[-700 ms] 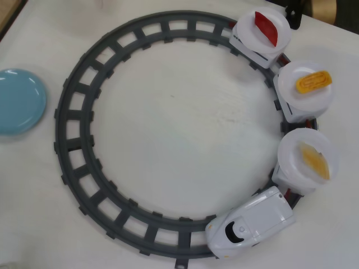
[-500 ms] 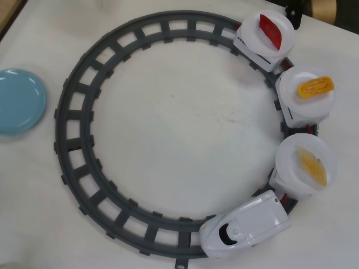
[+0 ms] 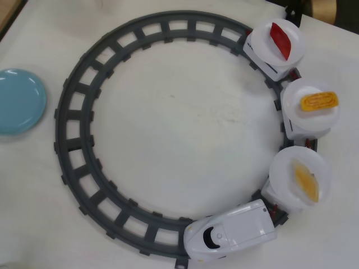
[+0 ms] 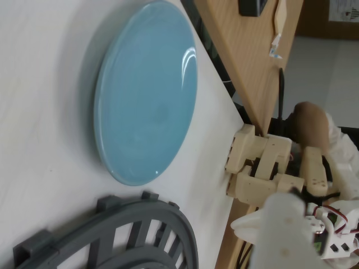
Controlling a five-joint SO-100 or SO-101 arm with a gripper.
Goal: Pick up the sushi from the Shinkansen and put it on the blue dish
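In the overhead view the sushi, a yellow-orange ridged block, lies on the middle white plate car at the right. The white Shinkansen stands on the grey track at the bottom, nose pointing left. The blue dish lies empty at the left edge, outside the track. My gripper is not in the overhead view. In the wrist view the blue dish fills the upper middle, and only a blurred white finger shows at the bottom right, holding nothing visible.
A red pointed piece and a pale orange piece lie on the other two plate cars. The grey circular track rings the table; a stretch of it shows in the wrist view. A beige arm stands beyond the table edge.
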